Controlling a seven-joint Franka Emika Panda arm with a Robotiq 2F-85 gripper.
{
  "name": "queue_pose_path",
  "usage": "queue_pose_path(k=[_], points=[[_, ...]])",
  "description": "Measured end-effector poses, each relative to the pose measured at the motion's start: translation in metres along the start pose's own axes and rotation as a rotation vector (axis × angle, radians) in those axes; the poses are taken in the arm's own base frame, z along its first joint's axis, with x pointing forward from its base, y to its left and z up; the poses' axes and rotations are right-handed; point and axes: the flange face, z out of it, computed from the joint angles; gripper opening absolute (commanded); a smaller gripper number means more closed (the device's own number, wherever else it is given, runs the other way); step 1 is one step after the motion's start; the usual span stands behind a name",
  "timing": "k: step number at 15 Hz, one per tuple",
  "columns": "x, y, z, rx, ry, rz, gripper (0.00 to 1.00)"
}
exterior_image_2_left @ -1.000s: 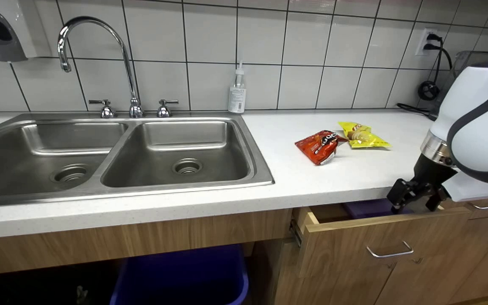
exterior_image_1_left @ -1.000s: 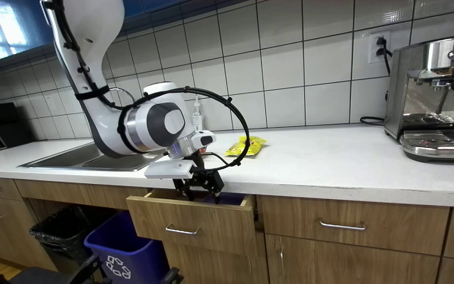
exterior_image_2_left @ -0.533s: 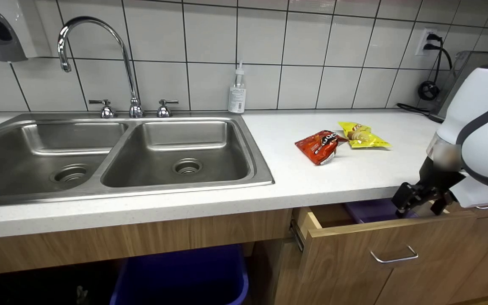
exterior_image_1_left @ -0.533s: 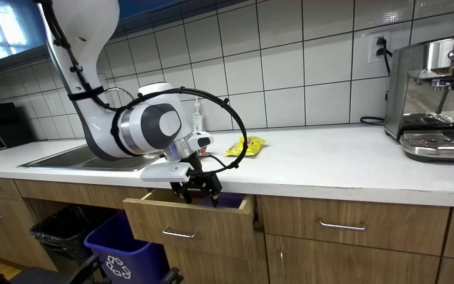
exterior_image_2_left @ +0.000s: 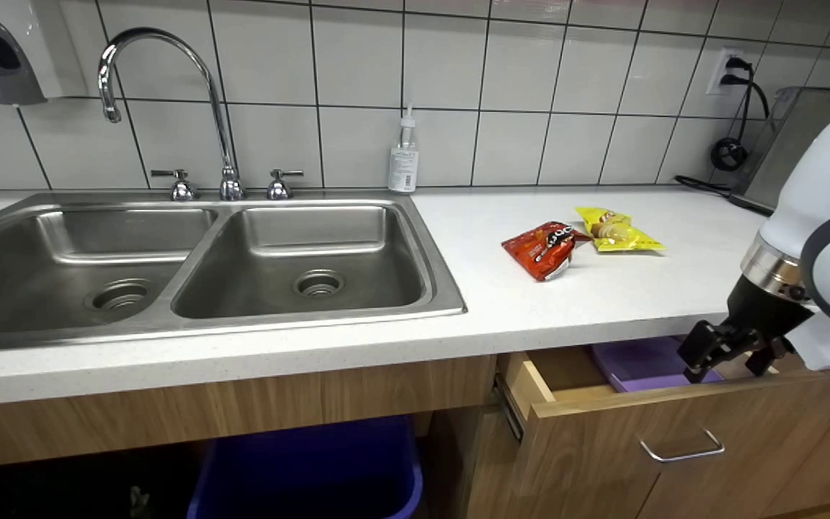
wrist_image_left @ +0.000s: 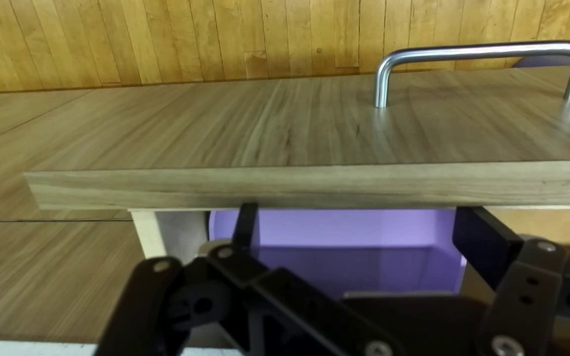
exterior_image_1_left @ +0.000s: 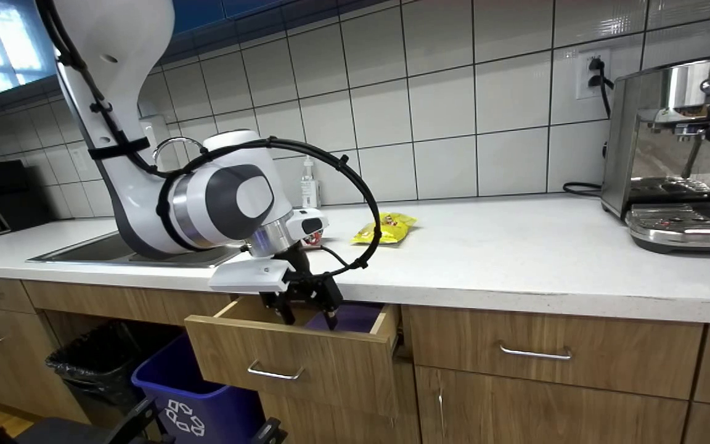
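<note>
Hanging over the open drawer (exterior_image_2_left: 595, 450), the end effector (exterior_image_2_left: 725, 371) has its two fingers (wrist_image_left: 485, 242) spread well apart, the tips close behind the drawer's front panel (wrist_image_left: 285, 128); whether they touch it, I cannot tell. A purple tray (exterior_image_2_left: 635, 364) lies inside the drawer, showing between the fingers in the wrist view and toward nine o'clock from them in an exterior view. On the drawer's outer face, the metal handle (exterior_image_2_left: 683, 455) sits at seven o'clock from the end effector in both exterior views. Up on the white table (exterior_image_2_left: 487, 303), in an exterior view, a yellow snack bag (exterior_image_2_left: 617, 234) lies toward eleven o'clock and a red snack bag (exterior_image_2_left: 541, 252) toward ten, their edges meeting there. Farther out at ten o'clock stands a pump bottle (exterior_image_2_left: 403, 162), with a steel sink (exterior_image_2_left: 314, 245) between nine and ten. A blue recycling bin (exterior_image_1_left: 238, 407) stands at eight o'clock in an exterior view, an espresso machine (exterior_image_1_left: 663, 148) at two.
</note>
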Motion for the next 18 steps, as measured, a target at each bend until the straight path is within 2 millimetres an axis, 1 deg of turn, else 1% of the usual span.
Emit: queue_pose_path(k=[10,18], points=[[-0.024,-0.001,-0.001,-0.002,-0.017,0.031,1.00],[-0.024,0.000,0.001,0.004,-0.028,0.054,1.00]])
